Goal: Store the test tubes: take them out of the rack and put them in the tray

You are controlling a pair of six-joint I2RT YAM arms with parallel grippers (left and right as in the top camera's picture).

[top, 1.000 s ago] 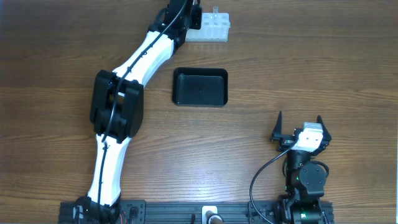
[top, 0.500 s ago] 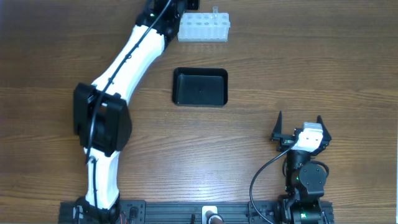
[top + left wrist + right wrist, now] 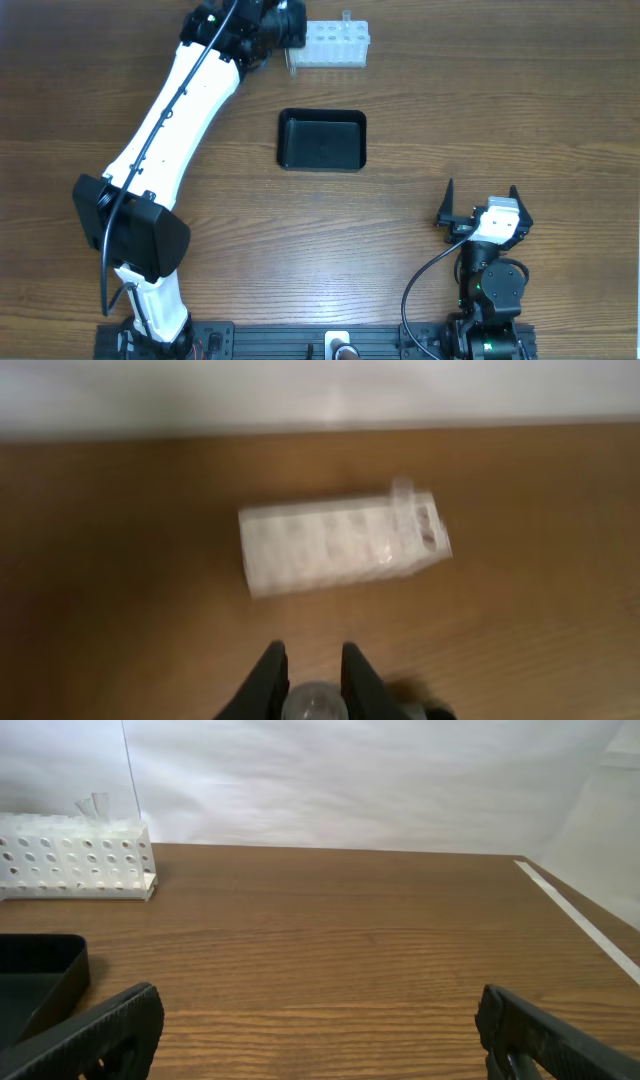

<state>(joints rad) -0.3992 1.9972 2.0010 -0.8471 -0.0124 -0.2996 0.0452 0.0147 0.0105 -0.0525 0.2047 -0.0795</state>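
Left pincer (image 3: 312, 655) is clamping a clear test tube (image 3: 315, 706) between its fingers, and we are reading this as the carry step. The tube is hanging clear of the rack (image 3: 335, 45), just off the rack's 9 o'clock end in the top view, over bare table (image 3: 500, 100). A second tube (image 3: 347, 17) is standing upright in the rack near its 3 o'clock end. The black tray (image 3: 322, 142) is lying at 6 o'clock from the rack, near it but apart, and we are seeing nothing in it. Right pincer (image 3: 481, 200) is resting with its fingers spread wide and holding nothing, well apart at about 4 o'clock from the tray.

We are judging the task as well under way. The next move is calling for a swing toward 5 o'clock until the tube is hanging over the tray's floor. It should then come down low and probably tilt, so that the tube is laid on its side rather than dropped on its end. A smooth round tube is likely to roll or bounce, so we are favouring a release close to the floor.
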